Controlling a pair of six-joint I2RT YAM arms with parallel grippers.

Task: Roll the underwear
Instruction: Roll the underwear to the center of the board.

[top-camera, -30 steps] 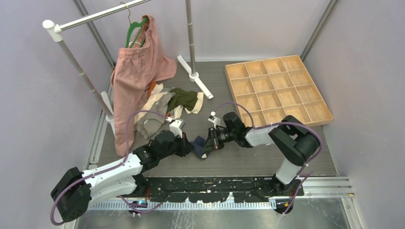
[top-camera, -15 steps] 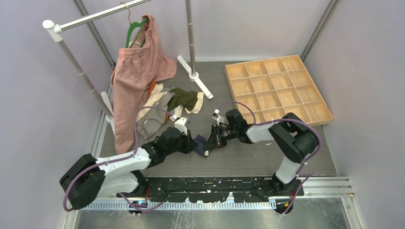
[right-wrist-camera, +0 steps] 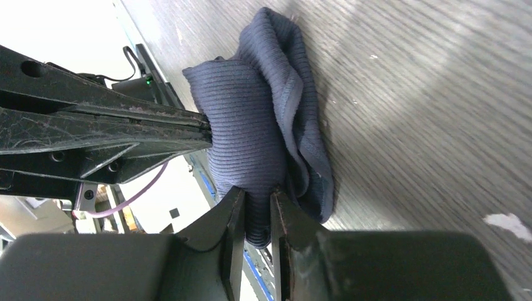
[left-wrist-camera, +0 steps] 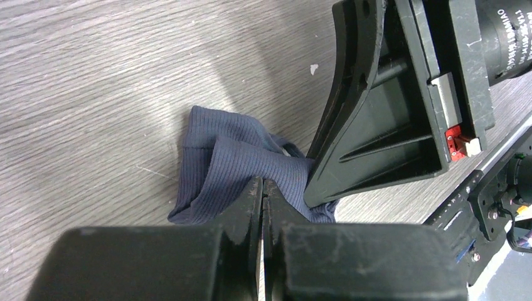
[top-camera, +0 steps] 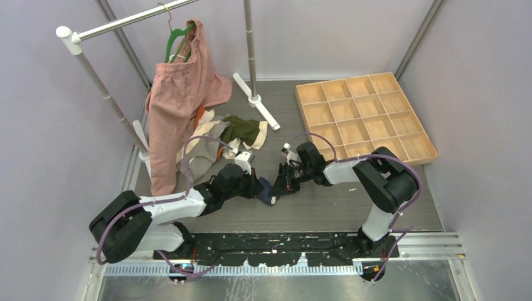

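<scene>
Navy ribbed underwear (top-camera: 267, 190) lies bunched on the surface (top-camera: 326, 210), near the wooden tray (top-camera: 303, 120), off its corner nearest the arms. The left gripper (left-wrist-camera: 262, 188) has its jaws pinched fully together on one fold. The right gripper (right-wrist-camera: 257, 197), jaws barely apart, clamps the opposite fold, probably to keep the bundle tight.

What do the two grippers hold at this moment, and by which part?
Both hold the bunched navy underwear. The left gripper pinches a fold on one side of the bundle, and the right gripper pinches a fold on another side.
</scene>
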